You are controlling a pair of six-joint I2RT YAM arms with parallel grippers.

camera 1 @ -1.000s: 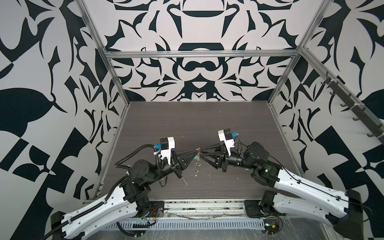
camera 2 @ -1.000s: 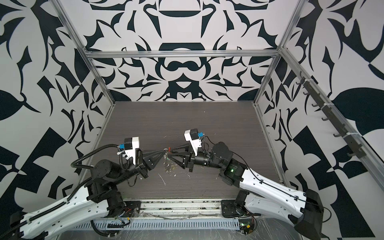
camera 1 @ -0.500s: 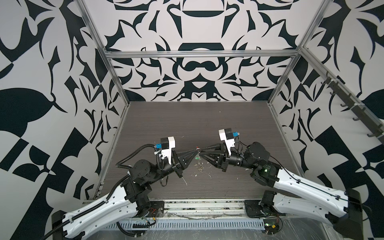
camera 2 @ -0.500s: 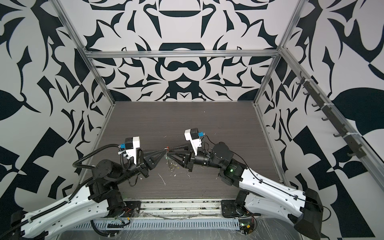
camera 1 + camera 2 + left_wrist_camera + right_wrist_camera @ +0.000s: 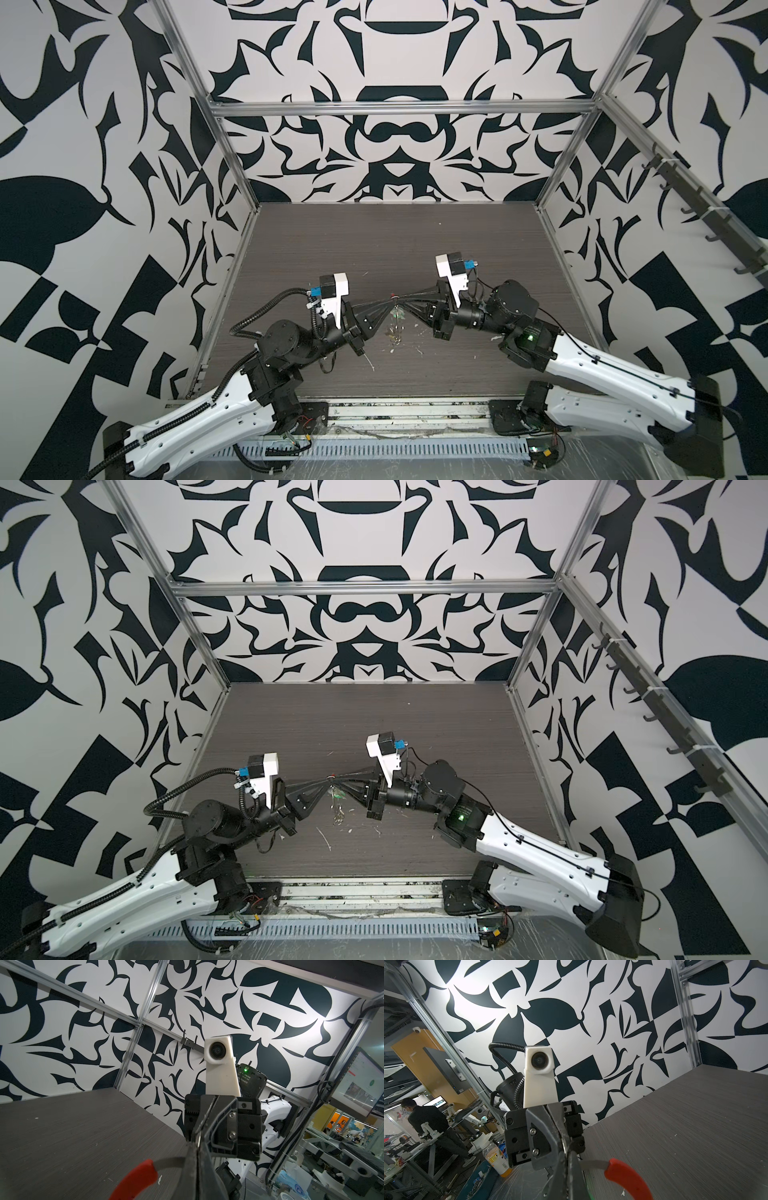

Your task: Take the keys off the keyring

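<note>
Left tool (image 5: 196,1157) and right tool (image 5: 568,1157), both tight on the keyring (image 5: 627,1178) wire

Both top views sit high at 6 o'clock, facing down toward 12 over the whole table (image 5: 374,241). Wrist views face each other closely, sharing the keyring (image 5: 135,1180).

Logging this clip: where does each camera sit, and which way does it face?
Both top views: high over the front edge, looking down at the table and back wall; left arm and right arm show whole, left claw and right claw meeting at the ring, keys hanging below.
Left wrist: on the left arm, looking along its own claw at the right claw, right wall behind.
Right wrist: on the right arm, facing the left claw, left wall behind.
Shared: both wrist views show the ring's red sleeve.
</note>
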